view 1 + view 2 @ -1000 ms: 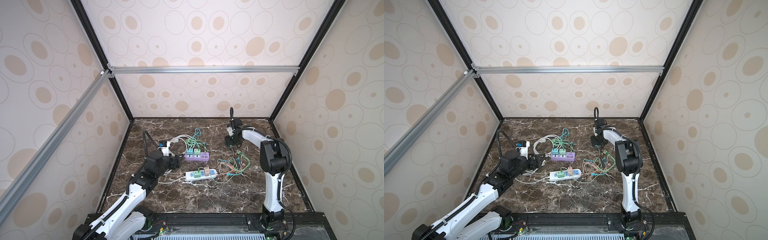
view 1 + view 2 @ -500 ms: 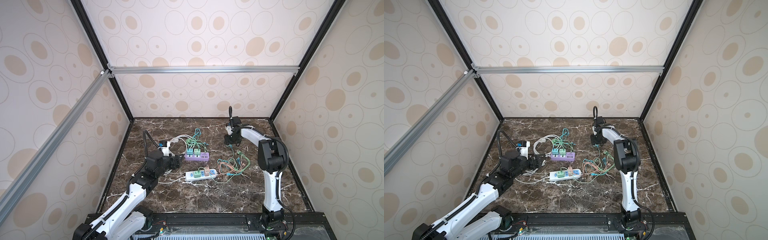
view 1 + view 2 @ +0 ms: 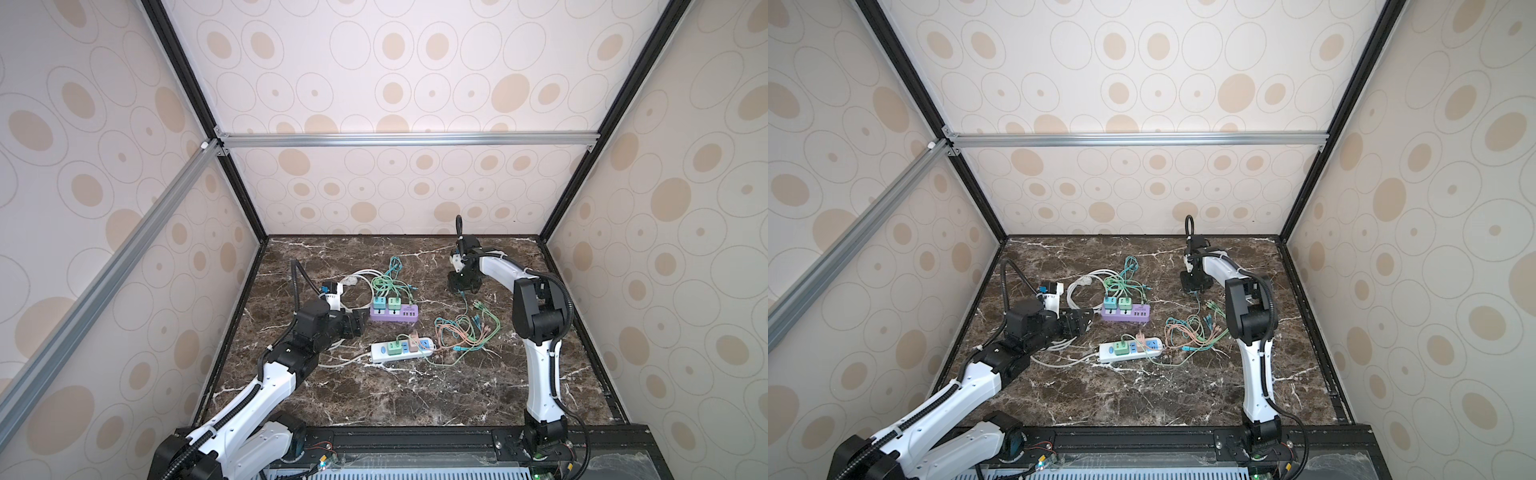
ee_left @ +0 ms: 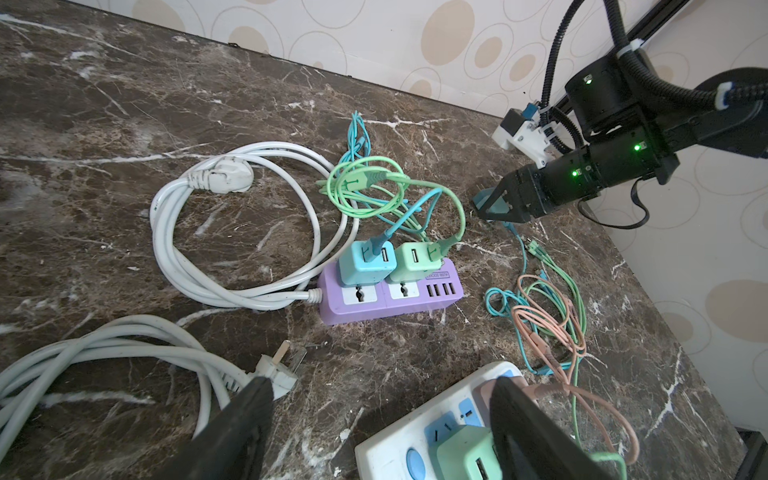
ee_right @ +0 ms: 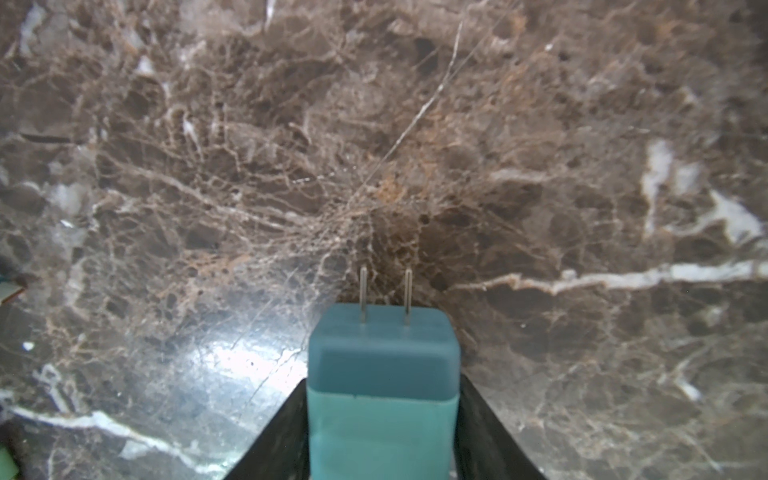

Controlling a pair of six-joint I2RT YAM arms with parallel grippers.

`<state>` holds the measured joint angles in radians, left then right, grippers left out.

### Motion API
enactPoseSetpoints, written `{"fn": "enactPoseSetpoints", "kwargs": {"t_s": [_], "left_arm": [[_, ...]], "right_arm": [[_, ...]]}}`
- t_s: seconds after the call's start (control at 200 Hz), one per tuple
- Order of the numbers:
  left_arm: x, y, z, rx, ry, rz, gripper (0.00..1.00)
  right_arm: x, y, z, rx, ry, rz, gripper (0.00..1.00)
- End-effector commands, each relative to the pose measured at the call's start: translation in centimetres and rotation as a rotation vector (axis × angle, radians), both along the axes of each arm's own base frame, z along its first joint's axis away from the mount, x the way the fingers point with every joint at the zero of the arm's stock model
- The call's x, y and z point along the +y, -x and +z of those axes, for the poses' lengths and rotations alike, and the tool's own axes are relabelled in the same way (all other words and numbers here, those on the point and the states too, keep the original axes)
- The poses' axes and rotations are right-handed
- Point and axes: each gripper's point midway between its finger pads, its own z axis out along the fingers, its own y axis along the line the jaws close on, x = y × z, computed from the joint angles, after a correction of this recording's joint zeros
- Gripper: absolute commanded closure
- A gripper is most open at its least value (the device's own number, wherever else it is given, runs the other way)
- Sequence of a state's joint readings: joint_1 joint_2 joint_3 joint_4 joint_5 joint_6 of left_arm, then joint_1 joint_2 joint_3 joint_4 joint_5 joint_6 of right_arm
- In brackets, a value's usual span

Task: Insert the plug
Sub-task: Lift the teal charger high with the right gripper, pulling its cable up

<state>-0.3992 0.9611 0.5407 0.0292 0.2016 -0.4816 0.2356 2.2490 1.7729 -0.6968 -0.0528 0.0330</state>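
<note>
Teal plastic fills the grip of the right end effector (image 5: 380, 399): its two black fingers are closed against the sides of the plug (image 5: 382, 374). The plug's two metal prongs (image 5: 363, 291) stick out past the fingertips, bare and touching nothing, with only the counter (image 5: 374, 124) beyond them. In the left wrist view the same plug (image 4: 482, 198) shows at the tip of that end effector (image 4: 494, 203), and a thin teal cable (image 4: 524, 249) trails from it down to the counter. The cable runs into a loose tangle of cables (image 3: 467, 332) lying near that end effector, on the side toward its arm's base.

The left end effector (image 4: 380, 386) stands wide open with nothing between its fingers. Just ahead of its fingertips lies the purple strip (image 4: 374, 307), which carries a blue charger (image 4: 365, 262) and a green charger (image 4: 415, 259) side by side. The white strip (image 3: 401, 350) lies close beside this end effector, and one finger partly hides it in the left wrist view. A white cord plug (image 4: 278, 370) lies on the counter at the tip of the opposite finger.

In both top views the two strips sit between the end effectors, well apart from the right one (image 3: 1196, 284) and near the left one (image 3: 1079, 320).
</note>
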Motion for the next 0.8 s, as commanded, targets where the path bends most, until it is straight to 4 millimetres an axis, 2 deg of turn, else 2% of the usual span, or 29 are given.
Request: {"fn": "enactPoseSetpoints", "kwargs": {"t_s": [0.0,0.135,0.22,0.32,0.39,0.565,0.795], "left_arm": [[-0.2,-0.3,0.8,-0.028,0.013,-0.006,0.18],[-0.4,-0.3,1.0,-0.028,0.021,-0.016,0.18],[-0.7,-0.3,1.3,-0.026,0.028,-0.035,0.18],[-1.5,-0.4,1.7,-0.024,0.050,-0.070,0.18],[-2.0,-0.5,2.1,-0.028,0.070,-0.090,0.18],[-2.7,-0.8,2.7,-0.038,0.104,-0.112,0.18],[-3.1,-0.8,3.0,-0.040,0.124,-0.127,0.18]], "right_arm": [[0.2,0.5,-0.2,0.031,0.002,0.004,0.50],[0.1,0.5,0.6,-0.001,-0.005,0.003,0.61],[0.5,0.4,2.4,-0.062,-0.027,0.022,0.63],[0.6,0.2,5.4,-0.145,-0.034,0.034,0.64],[0.4,0.0,8.0,-0.204,-0.027,0.036,0.66],[0.1,-0.1,16.5,-0.375,-0.028,0.066,0.67],[0.5,1.6,27.9,-0.644,-0.046,0.113,0.67]]}}
